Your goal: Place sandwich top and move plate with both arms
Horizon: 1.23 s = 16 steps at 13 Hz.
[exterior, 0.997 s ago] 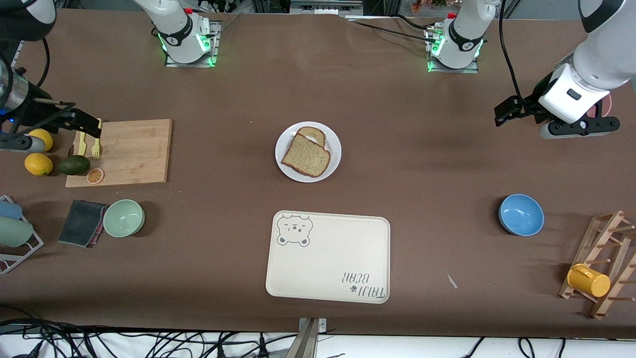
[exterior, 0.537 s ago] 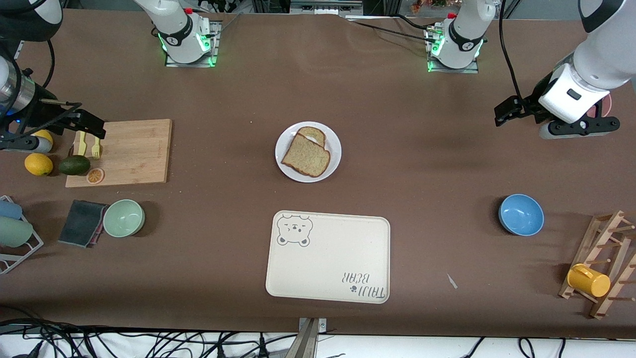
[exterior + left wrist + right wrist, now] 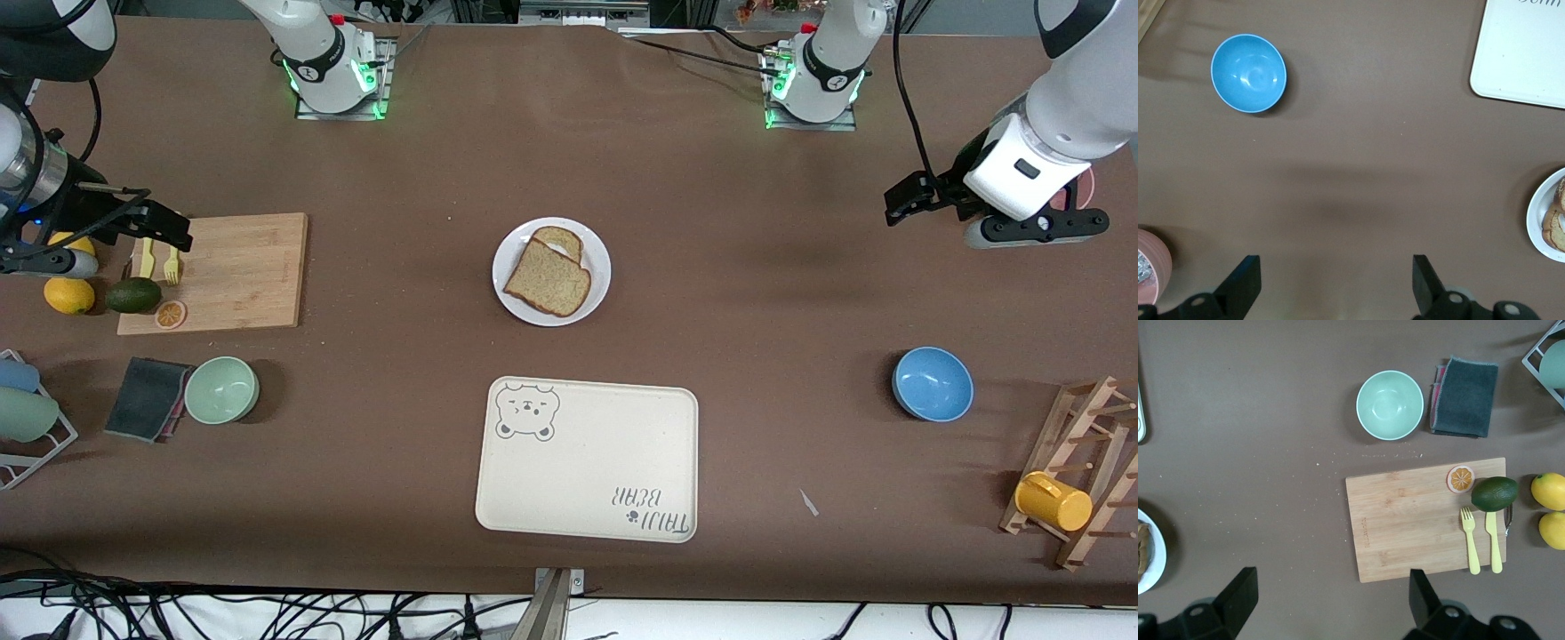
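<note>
I read one marking: "TAIJI BEAR", upside down to the front camera, printed on the cream tray [image 3: 587,460] beside a paw mark. Nothing else legible.

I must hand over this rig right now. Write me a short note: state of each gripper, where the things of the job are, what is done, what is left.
Left gripper: open, empty, over bare table at the left arm's end.
Right gripper: open, empty, over the cutting board's edge at the right arm's end.
The sandwich top lies only partly on the lower slice on the plate, mid-table; the bear tray is nearer the front camera.
Done: nothing yet.
Left: the top must be placed, then both arms must grasp and move the plate; neither is near it yet.
</note>
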Available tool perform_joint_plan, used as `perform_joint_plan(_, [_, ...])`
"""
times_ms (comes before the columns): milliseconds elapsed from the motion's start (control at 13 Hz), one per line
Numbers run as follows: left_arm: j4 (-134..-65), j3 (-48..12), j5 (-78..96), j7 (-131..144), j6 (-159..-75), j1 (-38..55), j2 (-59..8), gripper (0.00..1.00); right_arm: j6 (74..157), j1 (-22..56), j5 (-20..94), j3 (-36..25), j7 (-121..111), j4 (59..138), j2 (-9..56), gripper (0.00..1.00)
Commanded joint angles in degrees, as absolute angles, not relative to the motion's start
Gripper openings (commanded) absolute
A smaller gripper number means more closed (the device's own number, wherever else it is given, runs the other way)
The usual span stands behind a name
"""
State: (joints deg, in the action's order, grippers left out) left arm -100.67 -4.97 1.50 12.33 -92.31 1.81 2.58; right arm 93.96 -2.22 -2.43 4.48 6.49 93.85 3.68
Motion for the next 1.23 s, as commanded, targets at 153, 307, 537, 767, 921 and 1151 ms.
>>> perform_joint_plan(153, [-99.9,-5.2,2.8,12.7,-91.3,1.7,2.8,1.0,94.5,-3.1,-1.5,5.4,6.6,93.6,3.6,1.0])
perform_joint_plan(307, [-99.9,-5.2,2.8,12.7,-91.3,1.7,2.9,1.0,94.4,-3.1,-1.5,5.4,6.4,93.6,3.6,1.0])
perform_joint_plan(537, [-99.8,-5.2,2.8,12.7,-91.3,1.7,2.8,1.0,94.3,-3.2,-1.5,5.4,6.3,93.7,3.7,1.0])
perform_joint_plan(767, [-99.9,-5.2,2.8,12.7,-91.4,1.7,2.8,1.0,94.4,-3.2,-1.5,5.4,6.3,93.7,3.7,1.0])
perform_joint_plan(921, [-99.9,-5.2,2.8,12.7,-91.4,1.7,2.9,1.0,94.3,-3.2,-1.5,5.4,6.2,93.7,3.7,1.0])
perform_joint_plan(1151, [-99.9,-5.2,2.8,12.7,-91.3,1.7,2.9,1.0,94.2,-3.2,-1.5,5.4,6.1,93.8,3.6,1.0])
